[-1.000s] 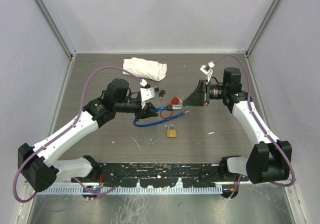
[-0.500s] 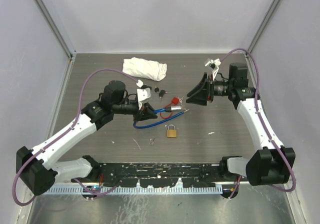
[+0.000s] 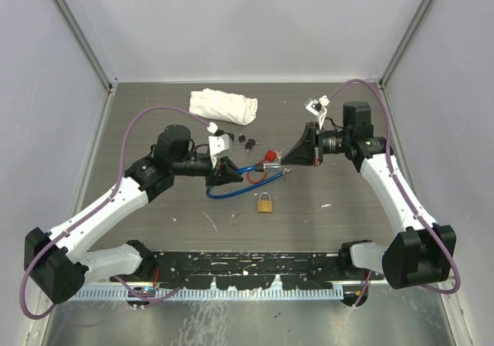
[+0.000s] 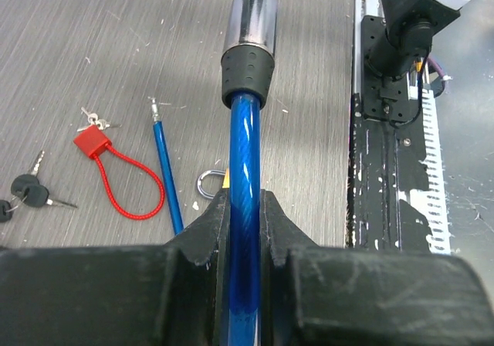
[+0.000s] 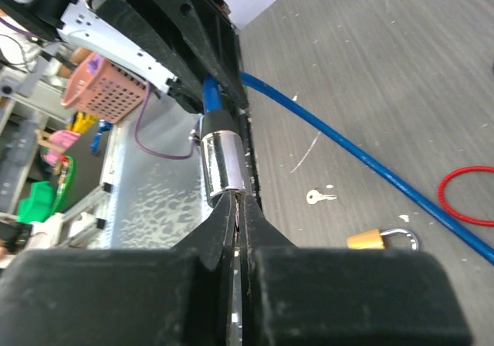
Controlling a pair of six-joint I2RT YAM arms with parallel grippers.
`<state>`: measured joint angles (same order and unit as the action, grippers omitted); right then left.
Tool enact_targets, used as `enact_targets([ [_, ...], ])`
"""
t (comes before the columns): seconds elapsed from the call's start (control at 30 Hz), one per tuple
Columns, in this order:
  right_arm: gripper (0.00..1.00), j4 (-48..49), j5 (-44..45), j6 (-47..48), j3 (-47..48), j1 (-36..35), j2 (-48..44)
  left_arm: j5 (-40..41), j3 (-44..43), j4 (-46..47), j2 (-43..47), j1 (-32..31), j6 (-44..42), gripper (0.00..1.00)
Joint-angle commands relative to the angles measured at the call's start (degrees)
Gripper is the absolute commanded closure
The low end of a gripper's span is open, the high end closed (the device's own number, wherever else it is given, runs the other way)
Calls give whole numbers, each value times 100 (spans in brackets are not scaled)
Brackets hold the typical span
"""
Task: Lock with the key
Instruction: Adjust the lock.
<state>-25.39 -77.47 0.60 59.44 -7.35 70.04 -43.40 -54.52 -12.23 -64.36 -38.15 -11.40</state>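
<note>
A blue cable lock (image 3: 231, 194) lies looped on the table, its chrome cylinder (image 4: 249, 22) raised off it. My left gripper (image 4: 244, 207) is shut on the blue cable (image 4: 242, 161) just behind the black collar. My right gripper (image 5: 237, 203) meets the cylinder (image 5: 222, 164) end-on from the right, jaws shut on a thin key blade at its face; most of the key is hidden. In the top view the two grippers face each other, left (image 3: 224, 172) and right (image 3: 287, 161). The cable's free pin end (image 4: 164, 168) lies loose on the table.
A red cable padlock (image 3: 271, 157) with keys lies just behind the cylinder. A brass padlock (image 3: 264, 202) and a small loose key (image 3: 235, 218) lie nearer the bases. Black-headed keys (image 3: 247, 140) and a white cloth (image 3: 224, 105) sit further back. Walls enclose three sides.
Half a second ago my right gripper had lifted back and opened; it has now returned to the cylinder's end and shut. The left gripper kept its hold on the cable.
</note>
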Motion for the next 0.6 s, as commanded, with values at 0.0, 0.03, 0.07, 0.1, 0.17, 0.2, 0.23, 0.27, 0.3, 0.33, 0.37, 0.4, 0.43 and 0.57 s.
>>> enact_targets([
  [0.0,98,168,-178,-637,-19,-29,174,-135,-14,508,231,2,-174,100],
  [0.03,99,171,-213,-764,-24,-29,222,-74,-27,464,238,5,-239,100],
  [0.07,99,169,-241,-886,-22,-27,277,-20,-46,401,238,1,-300,100],
  [0.1,99,166,-284,-1040,-20,-29,333,41,-66,340,224,1,-363,100],
  [0.17,99,28,-341,-1238,20,-29,465,168,-88,219,198,6,-477,100],
  [0.2,99,-113,-331,-1227,62,-29,531,214,-101,179,182,9,-511,100],
  [0.23,99,-293,-294,-1163,122,-29,597,248,-102,149,174,2,-538,100],
  [0.27,99,-469,-268,-1051,189,-29,662,273,-104,127,159,5,-570,100],
  [0.3,99,-665,-249,-974,239,-27,733,296,-103,125,152,6,-586,100],
  [0.33,99,-798,-253,-933,290,-33,805,313,-102,117,137,-1,-604,100],
  [0.37,99,-923,-271,-861,337,-30,876,323,-107,108,121,-2,-613,100],
  [0.4,99,-1121,-275,-681,442,-34,950,335,-105,107,117,1,-611,100],
  [0.43,98,-1316,-265,-488,517,-25,996,332,-103,107,109,4,-603,100],
  [0.57,57,-1985,-168,369,1066,11,1077,298,-96,71,101,5,-513,100],
])
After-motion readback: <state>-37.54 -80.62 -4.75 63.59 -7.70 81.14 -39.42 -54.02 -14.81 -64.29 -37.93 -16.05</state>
